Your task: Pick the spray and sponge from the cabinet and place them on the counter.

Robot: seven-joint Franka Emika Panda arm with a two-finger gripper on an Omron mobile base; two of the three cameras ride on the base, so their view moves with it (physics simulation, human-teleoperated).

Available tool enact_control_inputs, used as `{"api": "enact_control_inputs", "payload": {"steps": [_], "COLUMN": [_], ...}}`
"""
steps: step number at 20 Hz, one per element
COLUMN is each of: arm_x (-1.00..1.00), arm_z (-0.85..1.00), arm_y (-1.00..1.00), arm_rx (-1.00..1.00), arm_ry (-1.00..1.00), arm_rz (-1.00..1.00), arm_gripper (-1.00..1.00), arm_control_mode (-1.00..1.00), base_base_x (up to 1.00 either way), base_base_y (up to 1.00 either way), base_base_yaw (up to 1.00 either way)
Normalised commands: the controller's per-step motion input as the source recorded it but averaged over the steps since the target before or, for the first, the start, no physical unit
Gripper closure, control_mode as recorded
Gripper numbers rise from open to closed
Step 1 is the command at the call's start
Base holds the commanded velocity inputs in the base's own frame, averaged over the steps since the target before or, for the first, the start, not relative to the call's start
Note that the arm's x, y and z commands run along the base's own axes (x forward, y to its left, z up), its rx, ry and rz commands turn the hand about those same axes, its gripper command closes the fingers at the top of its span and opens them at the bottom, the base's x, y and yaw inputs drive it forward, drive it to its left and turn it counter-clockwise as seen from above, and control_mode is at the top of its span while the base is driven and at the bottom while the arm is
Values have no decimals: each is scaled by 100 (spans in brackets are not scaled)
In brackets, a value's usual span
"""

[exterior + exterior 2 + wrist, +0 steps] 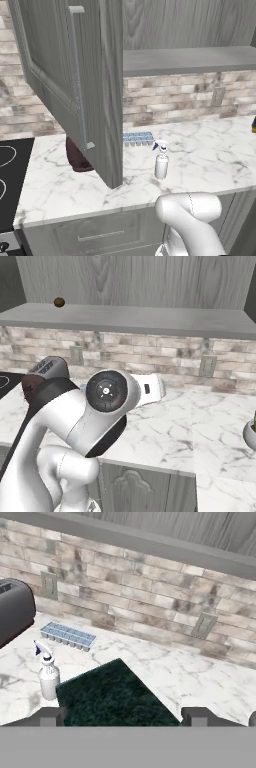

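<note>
In the hand view the sponge [112,697] shows its dark green scrub side and fills the gap between my gripper's [122,717] two fingertips, which are shut on it above the white marble counter [200,677]. The spray [48,679] stands upright on the counter to the left of the sponge, apart from it. From the left base view the spray [161,161] is near the counter's [210,155] front edge, right of the open cabinet door [75,75]. The cabinet's grey shelf [190,60] runs above the brick wall.
A pale blue ice-cube tray [67,636] lies by the wall behind the spray. A dark toaster [12,612] stands at the left, and the black stovetop [10,175] lies to the left of it. A small brown ball [59,302] rests on the shelf. The open door hangs over the counter's left part.
</note>
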Motion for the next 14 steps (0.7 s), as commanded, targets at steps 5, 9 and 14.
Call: {"api": "enact_control_inputs", "payload": {"steps": [5, 9, 14], "arm_x": [0, 0, 0], "arm_z": [-24, -29, -47], "arm_y": [0, 0, 0], "arm_rx": [0, 0, 0], "arm_ry": [16, 18, 4], "arm_rz": [0, 0, 1], "arm_gripper": [100, 100, 100], "arm_control_mode": [-100, -100, -100], "base_base_x": [0, 0, 0], "base_base_y": [0, 0, 0], "base_base_yaw": [0, 0, 0]}}
